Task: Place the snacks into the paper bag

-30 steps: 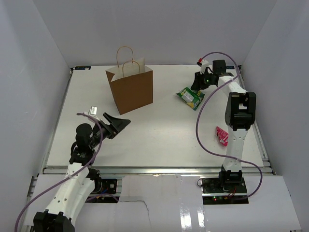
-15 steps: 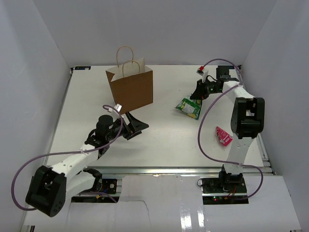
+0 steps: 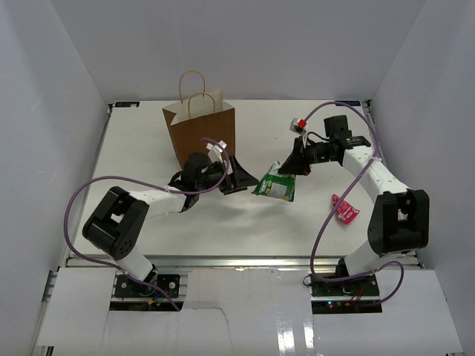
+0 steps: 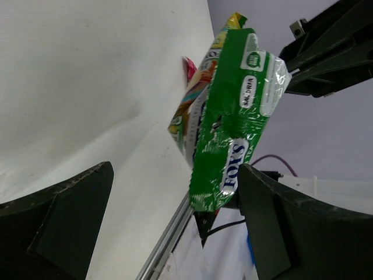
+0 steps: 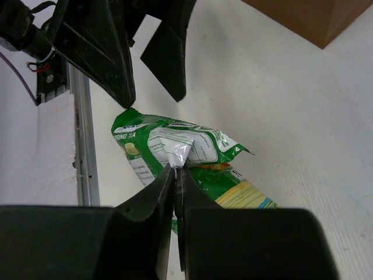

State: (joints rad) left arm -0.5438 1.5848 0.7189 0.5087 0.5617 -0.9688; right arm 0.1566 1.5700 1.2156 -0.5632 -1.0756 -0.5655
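Over the middle of the table (image 3: 148, 215), the right gripper (image 5: 175, 170) is pinched tight on a crease of the green packet (image 3: 273, 183), which dangles clear of it, right of the bag (image 3: 204, 141); the left gripper (image 3: 245, 176), jaws wide apart, faces it empty. The hold looks slight; slick foil could slip free in a swing, or the left jaws could knock it loose.

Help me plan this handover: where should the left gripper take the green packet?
Probably the free end of the green packet facing the left gripper, approached from that side, fingers across its flat faces. The right gripper pinches it near its top edge, leaving that end clear.
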